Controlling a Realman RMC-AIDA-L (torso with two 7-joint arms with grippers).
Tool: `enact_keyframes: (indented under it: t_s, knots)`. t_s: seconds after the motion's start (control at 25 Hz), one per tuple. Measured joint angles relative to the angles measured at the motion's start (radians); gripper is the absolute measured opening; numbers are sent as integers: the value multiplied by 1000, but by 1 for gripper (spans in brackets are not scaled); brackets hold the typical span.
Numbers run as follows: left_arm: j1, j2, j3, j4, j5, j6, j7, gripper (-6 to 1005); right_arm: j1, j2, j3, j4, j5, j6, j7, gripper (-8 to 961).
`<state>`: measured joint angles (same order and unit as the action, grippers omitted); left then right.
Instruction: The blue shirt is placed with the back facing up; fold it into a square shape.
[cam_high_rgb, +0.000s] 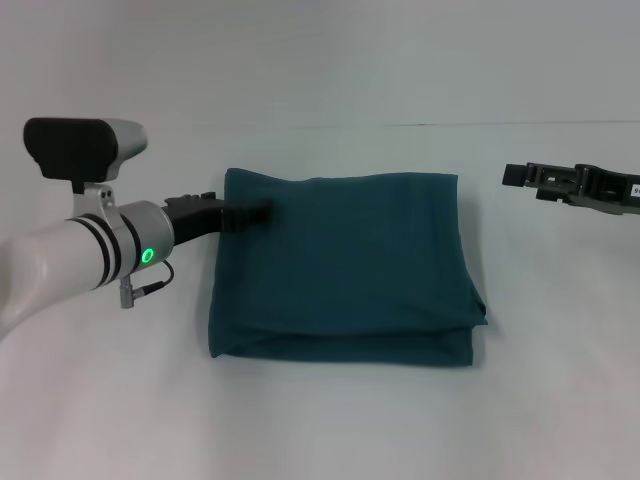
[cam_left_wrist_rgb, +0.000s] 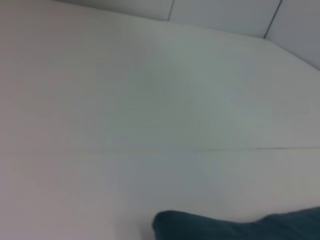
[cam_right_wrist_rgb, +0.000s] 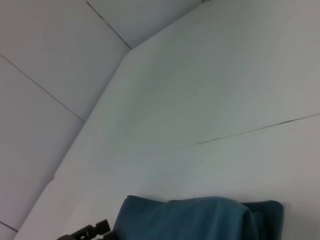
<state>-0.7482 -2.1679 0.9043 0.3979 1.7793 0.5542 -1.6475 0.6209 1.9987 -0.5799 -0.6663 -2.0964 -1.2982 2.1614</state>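
At edge of blue shirt (cam_right_wrist_rgb: 200, 220), left end effector (cam_right_wrist_rgb: 92, 231).

We find almost nothing to read here. The one bit of print sits on the right gripper (cam_high_rgb: 520, 176): a small white label (cam_high_rgb: 635, 189) on its black body at the edge of the head view, cut off by the frame, where we make out only what looks like a "9", and the rest we cannot tell. The green ring light (cam_high_rgb: 147, 256) on the left arm's wrist is a lit sign with no letters or numbers. We see no print or brand on the blue shirt (cam_high_rgb: 345, 265), and the two wrist views give us no text at all
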Motion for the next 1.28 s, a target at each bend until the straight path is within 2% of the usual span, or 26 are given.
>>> enact_keyframes:
  t_s: [0.24,1.04,1.28]
  knots:
    - [-6,-1,27,-1,-4,7,0,909,0,1,0,1,1,1,0,915]
    - [-3,-1,38,3,2,0,12,824,0,5,0,4,0,5,-6,916]
    - [-7,-1,39,1,2,0,13,630,0,6,0,4,0,5,-5,916]
